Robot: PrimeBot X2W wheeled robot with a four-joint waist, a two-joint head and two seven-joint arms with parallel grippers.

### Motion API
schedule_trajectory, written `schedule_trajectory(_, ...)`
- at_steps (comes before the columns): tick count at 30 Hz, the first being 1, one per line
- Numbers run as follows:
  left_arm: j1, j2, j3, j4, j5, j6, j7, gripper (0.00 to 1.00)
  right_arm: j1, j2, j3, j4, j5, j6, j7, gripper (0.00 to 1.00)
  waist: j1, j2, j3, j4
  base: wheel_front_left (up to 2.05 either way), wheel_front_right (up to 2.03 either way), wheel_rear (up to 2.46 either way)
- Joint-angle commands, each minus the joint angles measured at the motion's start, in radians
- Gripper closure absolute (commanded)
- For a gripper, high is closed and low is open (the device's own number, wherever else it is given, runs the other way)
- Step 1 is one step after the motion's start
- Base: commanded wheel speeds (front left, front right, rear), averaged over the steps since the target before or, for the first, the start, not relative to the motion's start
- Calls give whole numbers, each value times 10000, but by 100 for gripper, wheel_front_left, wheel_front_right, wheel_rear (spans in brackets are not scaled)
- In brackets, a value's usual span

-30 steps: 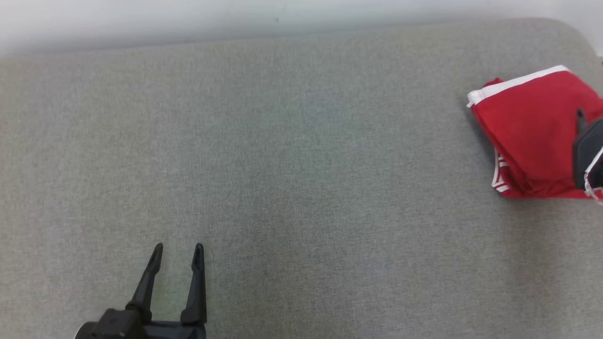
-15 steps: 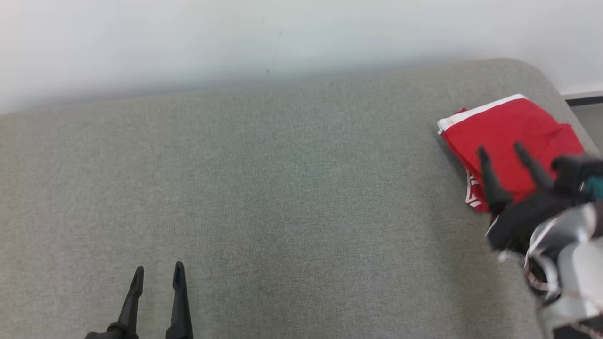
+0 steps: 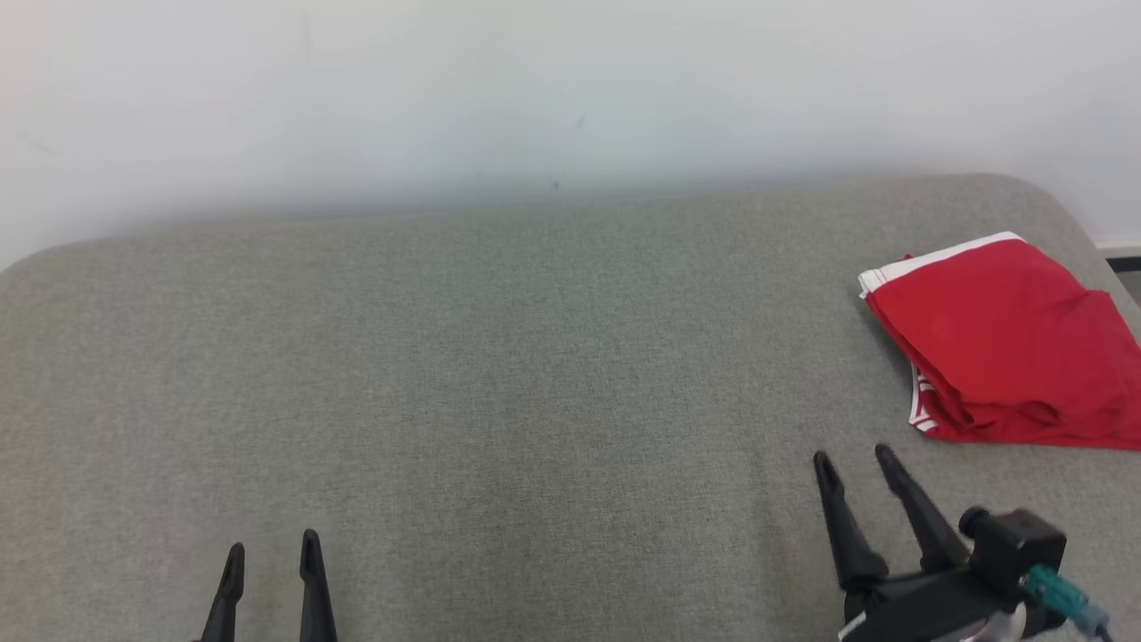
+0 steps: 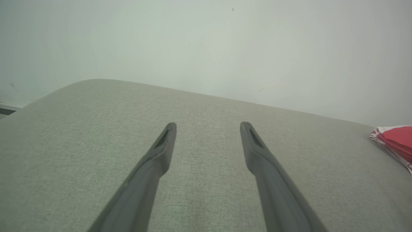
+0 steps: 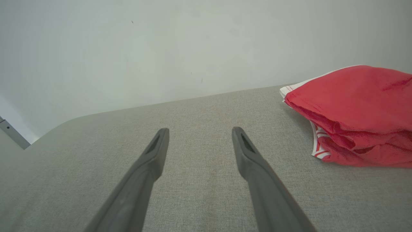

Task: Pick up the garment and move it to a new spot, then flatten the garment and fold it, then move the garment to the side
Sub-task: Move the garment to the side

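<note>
- The left end effector [image 3: 272,542] is above the near left part of the grey fabric-covered surface [image 3: 535,357], close to its near edge; its two dark fingers [image 3: 312,588] point toward the far edge and stand apart; only grey cloth shows between them.
- In the left wrist view the left end effector [image 4: 208,124] has its tips spread wide over the surface; the rounded far left corner lies beyond its left finger; a pale wall [image 4: 206,48] rises behind the far edge.
- The right end effector [image 3: 851,453] is above the near right part of the surface, close to the near edge; its fingers [image 3: 842,526] lean a little to the left and stand apart, clamped on nothing; their tips are apart from the garment.
- The garment [image 3: 1007,348], red with white trim, lies folded in a layered bundle by the right edge, near the far right corner; a white band runs along its far left side; white stripes show between the layers at its near left corner.
- In the right wrist view the garment [image 5: 354,106] lies to the right of the right end effector [image 5: 200,129], near it but not touching.
</note>
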Motion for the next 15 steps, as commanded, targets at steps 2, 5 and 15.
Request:
schedule_trajectory(2,199,3,133,50,-22,-51,-26,0,445,157,136,-25,-348,0,-320,0,2,1,-282,261,0,0,0)
schedule_trajectory(5,336,3,293,99,87,-118,-26,0,905,361,57,-83,-752,0,-644,0,2,1,-411,327,0,0,0)
schedule_trajectory(15,791,2,597,64,44,-117,-26,0,1068,1127,-242,-184,-1653,0,-970,0,2,1,-557,225,0,0,0)
